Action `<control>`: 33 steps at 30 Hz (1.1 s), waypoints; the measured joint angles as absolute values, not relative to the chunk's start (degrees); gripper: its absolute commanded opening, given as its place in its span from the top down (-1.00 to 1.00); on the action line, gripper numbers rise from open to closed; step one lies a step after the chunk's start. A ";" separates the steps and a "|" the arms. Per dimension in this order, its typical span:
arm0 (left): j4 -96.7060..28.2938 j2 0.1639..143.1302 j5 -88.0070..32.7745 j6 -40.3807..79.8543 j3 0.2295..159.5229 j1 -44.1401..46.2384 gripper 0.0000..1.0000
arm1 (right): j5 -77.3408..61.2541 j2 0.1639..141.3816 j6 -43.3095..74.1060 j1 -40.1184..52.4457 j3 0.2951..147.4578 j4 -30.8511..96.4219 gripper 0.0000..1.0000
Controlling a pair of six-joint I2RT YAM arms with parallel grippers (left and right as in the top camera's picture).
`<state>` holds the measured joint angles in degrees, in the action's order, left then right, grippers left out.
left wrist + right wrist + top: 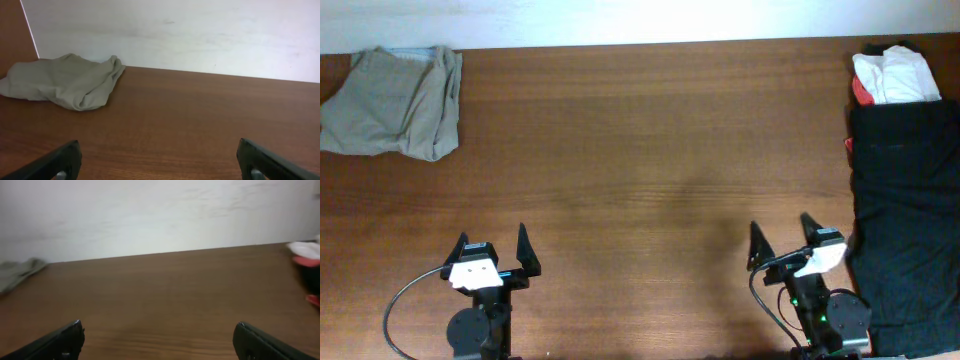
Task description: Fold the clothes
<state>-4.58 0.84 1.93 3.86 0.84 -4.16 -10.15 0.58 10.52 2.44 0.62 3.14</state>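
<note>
Both claws wide open and empty, my left gripper (492, 243), my right gripper (781, 232), khaki-grey garment (395, 100) crumpled at far-left table (640, 170) corner, black garment (905, 200) along right edge, white garment (894, 76) and red garment (861, 93) at its far end

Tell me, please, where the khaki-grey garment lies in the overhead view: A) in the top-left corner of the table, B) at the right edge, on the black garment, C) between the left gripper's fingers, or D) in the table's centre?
A: the khaki-grey garment lies bunched in the top-left corner of the table, apart from the black garment at the right edge and from the open, empty left gripper.
</note>
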 measured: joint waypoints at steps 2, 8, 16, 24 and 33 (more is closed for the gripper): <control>-4.58 0.84 1.93 3.86 0.84 -4.16 -0.98 | -19.92 0.58 14.98 2.44 0.62 2.31 -0.97; -4.58 0.84 1.93 3.84 0.84 -4.16 -0.98 | -29.63 0.58 29.17 2.44 0.62 1.69 -0.97; -4.60 0.84 1.93 3.84 0.84 -4.19 -0.98 | -30.85 0.60 34.35 2.44 1.67 -9.06 -0.97; -4.54 0.80 1.96 3.84 0.84 -4.21 -0.98 | -16.43 16.82 24.60 2.44 25.45 4.25 -0.97; -4.58 0.62 1.96 3.84 0.80 -4.21 -0.98 | 7.16 73.63 8.14 -0.12 71.02 32.91 -0.97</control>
<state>-4.58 0.62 1.96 3.84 0.80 -4.21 7.16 73.63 8.14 -0.12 71.02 32.91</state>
